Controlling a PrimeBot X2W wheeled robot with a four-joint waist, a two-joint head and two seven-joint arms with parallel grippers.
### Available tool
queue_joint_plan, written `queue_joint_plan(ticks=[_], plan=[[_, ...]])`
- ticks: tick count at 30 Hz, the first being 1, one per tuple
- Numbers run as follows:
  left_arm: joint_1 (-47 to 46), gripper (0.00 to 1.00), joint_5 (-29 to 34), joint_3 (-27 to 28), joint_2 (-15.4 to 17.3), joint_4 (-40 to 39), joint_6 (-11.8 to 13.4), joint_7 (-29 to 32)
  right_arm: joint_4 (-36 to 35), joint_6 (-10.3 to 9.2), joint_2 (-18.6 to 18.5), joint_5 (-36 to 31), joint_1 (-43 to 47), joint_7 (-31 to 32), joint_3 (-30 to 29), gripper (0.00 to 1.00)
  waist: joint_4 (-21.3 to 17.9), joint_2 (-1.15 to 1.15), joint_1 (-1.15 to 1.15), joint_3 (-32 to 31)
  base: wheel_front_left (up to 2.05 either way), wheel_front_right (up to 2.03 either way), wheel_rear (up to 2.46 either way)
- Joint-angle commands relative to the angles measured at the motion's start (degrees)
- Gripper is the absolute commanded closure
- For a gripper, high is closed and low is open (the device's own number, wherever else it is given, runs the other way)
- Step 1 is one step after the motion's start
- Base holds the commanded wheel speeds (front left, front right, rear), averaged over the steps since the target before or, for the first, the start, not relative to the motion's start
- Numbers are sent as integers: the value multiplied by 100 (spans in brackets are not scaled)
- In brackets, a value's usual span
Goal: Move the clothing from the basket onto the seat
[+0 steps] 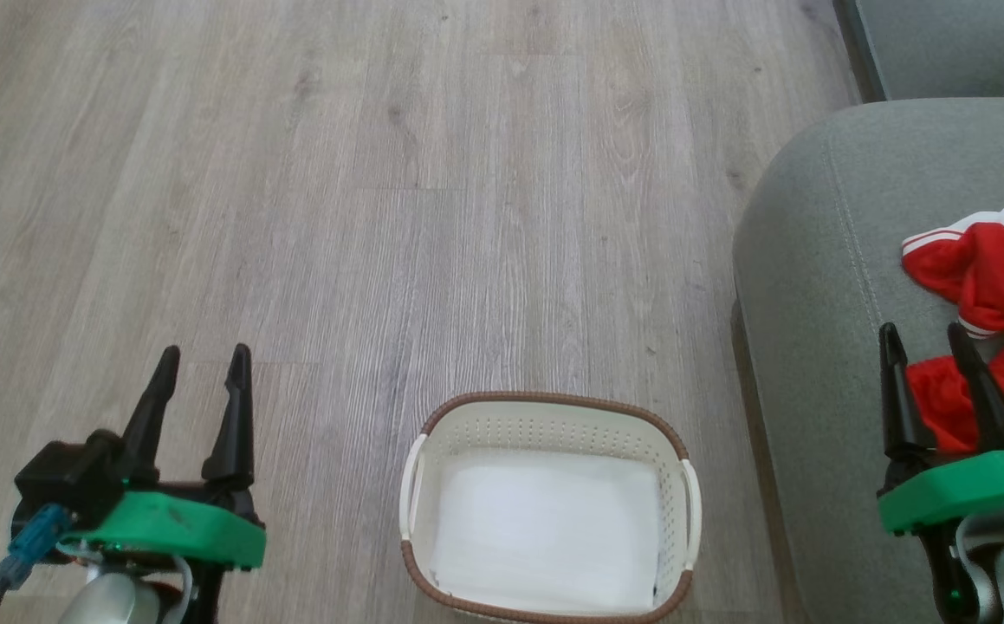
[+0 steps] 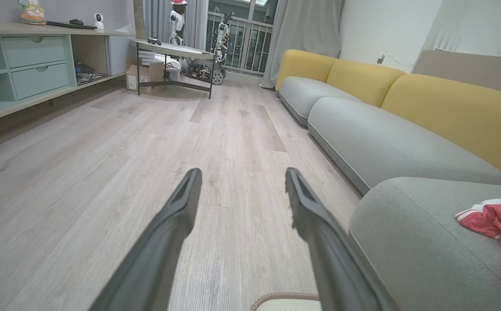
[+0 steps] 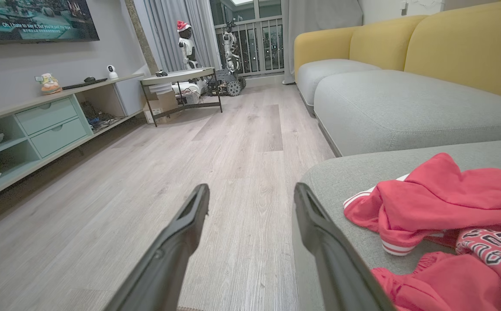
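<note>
The red clothing (image 1: pixel 991 277) with white stripes lies crumpled on the grey-green seat (image 1: pixel 813 286) at the right; the same clothing (image 3: pixel 440 207) shows white lettering in the right wrist view. The cream basket (image 1: pixel 549 511) with a brown rim stands on the floor at bottom centre, holding just a flat white liner sheet (image 1: pixel 549 529). My left gripper (image 1: pixel 203 364) is open over the floor, left of the basket. My right gripper (image 1: pixel 924 342) is open over the seat's front part, beside the clothing, with nothing between its fingers.
Pale wood floor (image 1: pixel 380 173) spreads ahead and to the left. A long grey sofa with yellow backs (image 2: pixel 406 108) runs along the right. A mint TV shelf (image 2: pixel 25 65) lines the left wall, with a low table (image 2: pixel 172 52) and robot figures far back.
</note>
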Motion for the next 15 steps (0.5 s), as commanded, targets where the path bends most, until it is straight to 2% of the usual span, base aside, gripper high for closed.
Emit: queue_joint_plan(ticks=[1,15], plan=[[-207,0,82,306,39,-142,-37,-71,-164,-1,-86,0,-228,-73,129,0,-9,0,0,3,0,0,0],[-233,0,234,459,-162,-10,-252,-71,-202,-1,-100,17,-275,-13,110,0,-27,0,0,84,0,0,0]])
